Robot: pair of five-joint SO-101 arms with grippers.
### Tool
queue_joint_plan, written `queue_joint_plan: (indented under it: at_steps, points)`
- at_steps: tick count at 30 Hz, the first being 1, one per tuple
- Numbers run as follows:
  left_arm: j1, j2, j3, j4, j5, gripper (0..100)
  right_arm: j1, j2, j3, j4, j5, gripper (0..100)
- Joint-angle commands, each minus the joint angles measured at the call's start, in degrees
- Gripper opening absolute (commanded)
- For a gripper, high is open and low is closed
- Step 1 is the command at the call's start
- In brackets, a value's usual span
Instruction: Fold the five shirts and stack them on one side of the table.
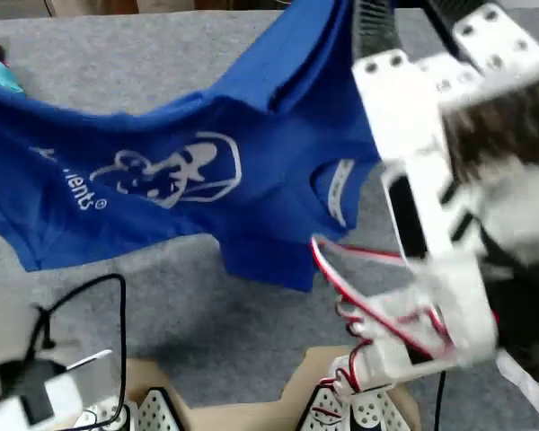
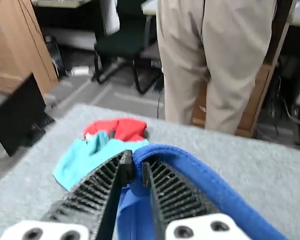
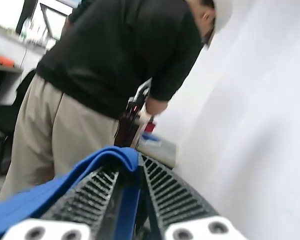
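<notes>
**Blue shirt gripped at two edges**

The blue shirt (image 1: 189,180) stretches across the far half of the grey table (image 1: 207,305), print facing up (collar toward the right). The left gripper (image 2: 137,162) is clenched on one rolled edge of it. The right gripper (image 3: 140,165) grasps another blue edge, raised above the table. At the table's far left a red shirt (image 2: 121,128) and a teal shirt (image 2: 85,157) lie crumpled, touching.

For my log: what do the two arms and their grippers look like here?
Both the left gripper and right gripper have black ribbed fingers on white bases with screw holes. In the high view an arm is blocky white plastic with black sections, and red-and-white wires loop near its base.
</notes>
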Motion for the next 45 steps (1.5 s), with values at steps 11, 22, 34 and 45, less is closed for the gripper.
queue_joint_plan:
  at_steps: [11, 22, 34, 45]
  points:
    - [1.8, -25.5, 15.5, 0.3, 2.0, 2, -7.3, -13.7, -0.7, 1.1, -0.5, 0.5]
    - [1.8, -30.0, 22.9, 0.1, 2.0, 2, -7.3, -13.0, 3.4, -3.8, -2.0, 0.5]
    - [1.8, -30.3, 62.9, -26.5, 2.1, 2, -7.1, 3.5, 30.5, -18.2, -3.8, 0.5]
    - [7.6, -28.8, 120.7, -88.2, -3.6, 2, -3.6, 27.2, 40.2, -34.6, -4.1, 0.5]
